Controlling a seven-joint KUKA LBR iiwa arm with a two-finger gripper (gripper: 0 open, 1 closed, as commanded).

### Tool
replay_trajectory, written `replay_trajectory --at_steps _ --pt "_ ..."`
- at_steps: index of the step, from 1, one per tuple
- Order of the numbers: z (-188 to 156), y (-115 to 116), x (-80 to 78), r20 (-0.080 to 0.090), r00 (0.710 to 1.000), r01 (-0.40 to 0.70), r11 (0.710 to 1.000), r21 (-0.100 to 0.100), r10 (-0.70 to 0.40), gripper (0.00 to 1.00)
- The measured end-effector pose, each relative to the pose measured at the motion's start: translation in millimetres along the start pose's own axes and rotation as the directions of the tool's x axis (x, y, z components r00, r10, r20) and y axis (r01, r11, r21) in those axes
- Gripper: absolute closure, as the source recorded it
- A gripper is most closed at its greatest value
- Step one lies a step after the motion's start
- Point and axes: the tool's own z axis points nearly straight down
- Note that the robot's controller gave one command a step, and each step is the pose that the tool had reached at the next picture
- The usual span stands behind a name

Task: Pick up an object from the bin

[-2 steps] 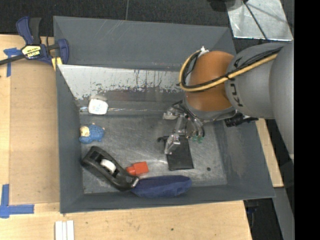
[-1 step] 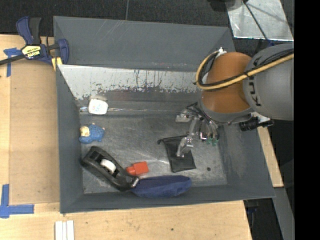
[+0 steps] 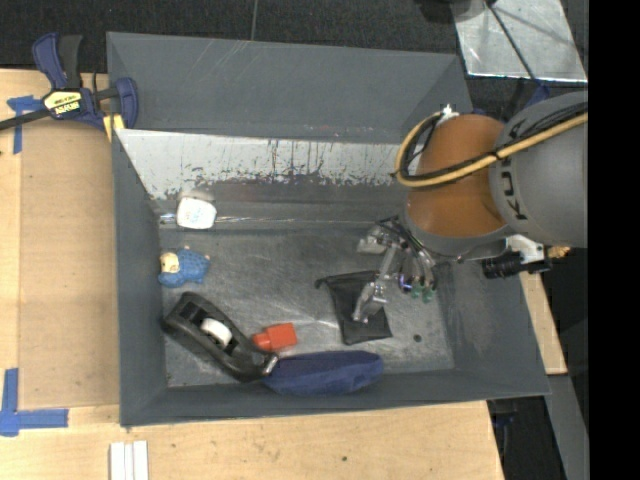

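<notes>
My gripper (image 3: 378, 293) hangs low in the right half of the bin, under the orange cover on the wrist. It is directly over a flat black object (image 3: 352, 313) lying on the bin floor, and its tip looks to be at or touching that object's top. A small orange block (image 3: 277, 338) lies to the left of the black object, near the front wall.
A black tape dispenser (image 3: 208, 334) lies at the front left, with a dark blue pouch (image 3: 325, 373) along the front wall. A small blue and yellow toy (image 3: 185, 265) sits at the left, and a white lump (image 3: 196, 213) is in the back left corner.
</notes>
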Motion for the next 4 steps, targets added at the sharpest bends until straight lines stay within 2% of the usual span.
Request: replay_trajectory --at_steps 1,2,3,4 --pt "24.6 6.0 7.2 0.006 0.979 -0.203 0.979 -0.002 0.203 0.0" --pt "22.5 5.5 6.1 0.006 0.98 -0.201 0.98 -0.001 0.201 0.0" --pt "18.3 6.0 0.7 0.025 0.979 -0.201 0.98 -0.009 0.201 1.0" --pt "3.9 6.1 -0.7 0.009 0.98 -0.198 0.98 -0.004 0.198 1.0"
